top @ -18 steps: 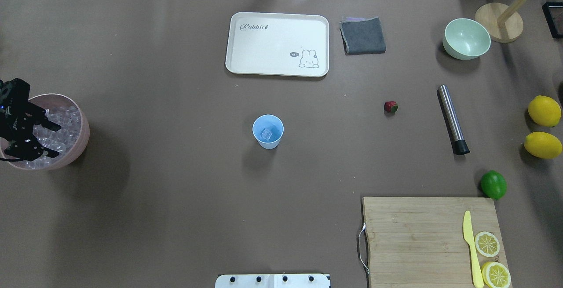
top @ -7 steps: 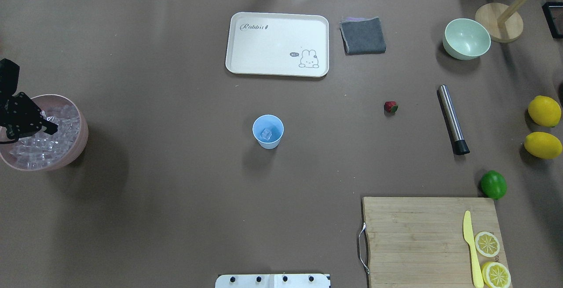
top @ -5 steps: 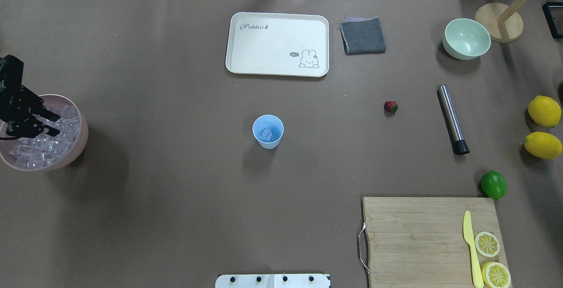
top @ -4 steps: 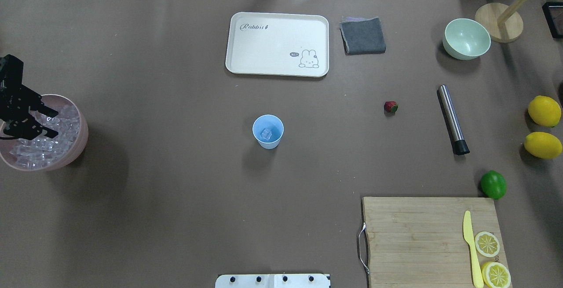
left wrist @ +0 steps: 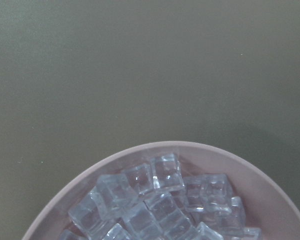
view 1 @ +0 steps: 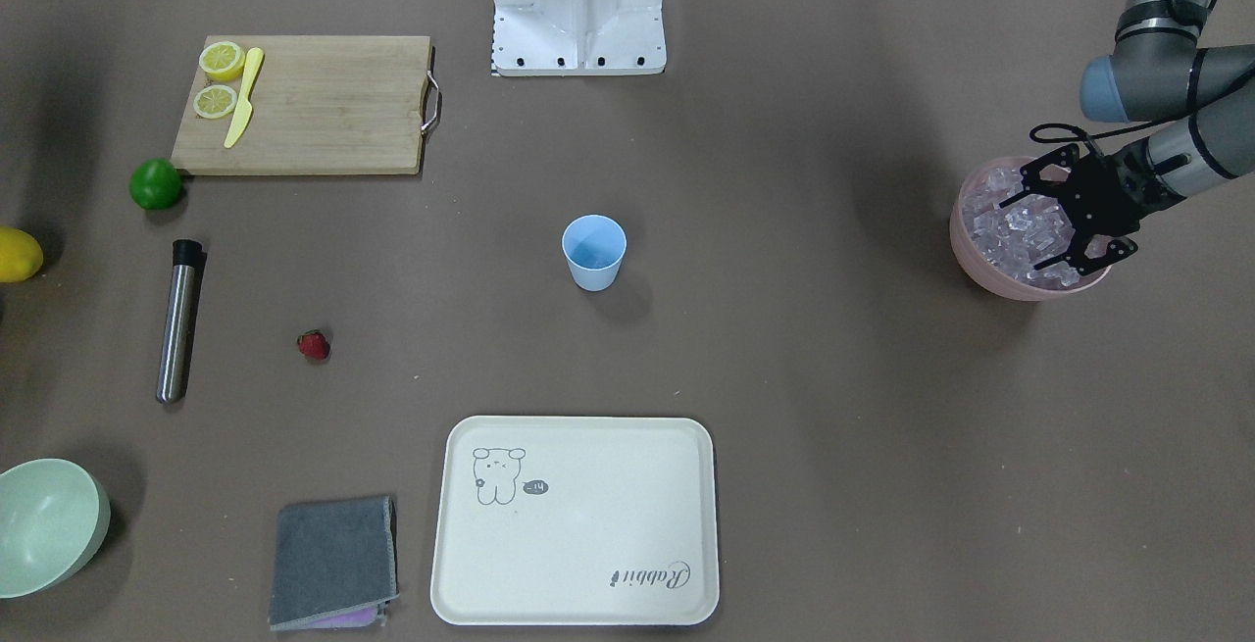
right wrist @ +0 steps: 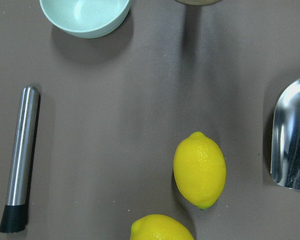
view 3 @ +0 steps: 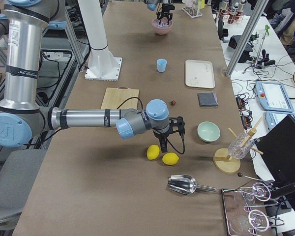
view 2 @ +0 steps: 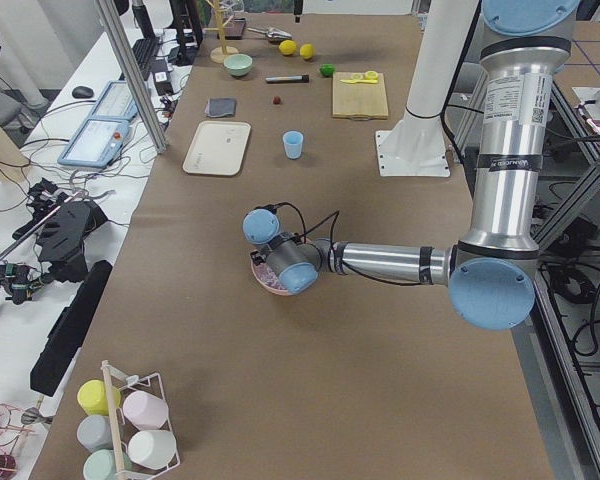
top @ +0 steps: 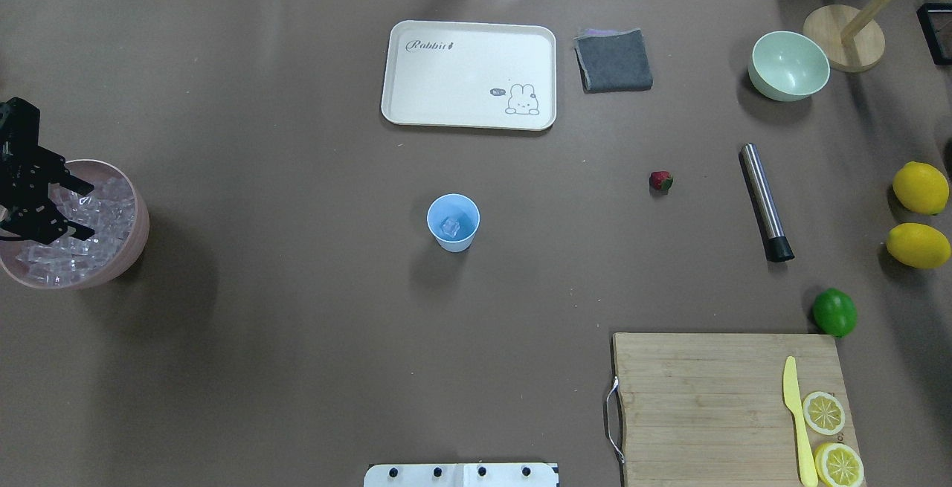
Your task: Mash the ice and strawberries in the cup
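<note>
Brown paper covers a long table (top: 297,338), shown from above and from both ends. On the left gripper (top: 88,212), the two black fingers (top: 80,233) stand wide apart and grip nothing. They hang over a heap of ice (top: 74,253) in a pink bowl (top: 140,234); whether the tips touch the cubes cannot be told. That bowl sits far to the robot's left of the cup (top: 453,222).

The cup is small, light blue and upright near the middle of the table, with one clear ice cube (top: 450,227) at its bottom. The strawberry (top: 660,181) lies on the bare table well to the right of the cup and slightly farther from the robot. Farther right of the cup lies a metal rod (top: 764,201) with a black end.

Beyond the cup, away from the robot, rest a cream tray (top: 468,74) with a rabbit drawing, a folded grey cloth (top: 613,60) and a pale green bowl (top: 788,65). To the right of the cup and nearer the robot are a lime (top: 834,312) and a wooden cutting board (top: 706,405).

The right gripper (view 3: 163,142) appears only small in a side view, pointing down over two lemons (top: 921,188) far to the right of the cup. Its fingers are wide open.
</note>
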Robot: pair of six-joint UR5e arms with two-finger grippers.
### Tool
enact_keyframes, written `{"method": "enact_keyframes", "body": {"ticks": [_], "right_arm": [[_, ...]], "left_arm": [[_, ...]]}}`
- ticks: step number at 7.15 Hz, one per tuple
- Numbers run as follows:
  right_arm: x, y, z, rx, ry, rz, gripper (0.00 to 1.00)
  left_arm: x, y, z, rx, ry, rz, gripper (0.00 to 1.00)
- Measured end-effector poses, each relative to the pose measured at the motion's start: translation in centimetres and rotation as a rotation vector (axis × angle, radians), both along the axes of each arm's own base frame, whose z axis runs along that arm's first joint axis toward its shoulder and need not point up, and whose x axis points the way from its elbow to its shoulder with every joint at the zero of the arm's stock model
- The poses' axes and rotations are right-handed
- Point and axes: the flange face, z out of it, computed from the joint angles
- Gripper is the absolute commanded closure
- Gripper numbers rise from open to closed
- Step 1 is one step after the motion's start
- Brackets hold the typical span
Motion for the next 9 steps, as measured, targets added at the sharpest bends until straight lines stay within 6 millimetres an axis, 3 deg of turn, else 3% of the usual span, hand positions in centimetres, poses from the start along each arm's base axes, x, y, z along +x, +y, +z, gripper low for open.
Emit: {"method": "enact_keyframes", "body": {"ticks": [3,6,9], "right_arm": [[0.0,0.1,0.2,-0.003,0.001,0.0,0.0],[0.0,0.2,0.4,-0.007,0.002,-0.001,0.0],[0.1,0.4,0.8,-0.015,0.003,-0.001,0.0]], "left_arm": [[0.3,0.2,-0.2,0.005,0.002,0.007,0.24],[2.4,0.7,-0.6,0.028,-0.009,0.03,0.24],[2.8,1.1,-0.4,0.051,-0.015,0.033,0.24]]}}
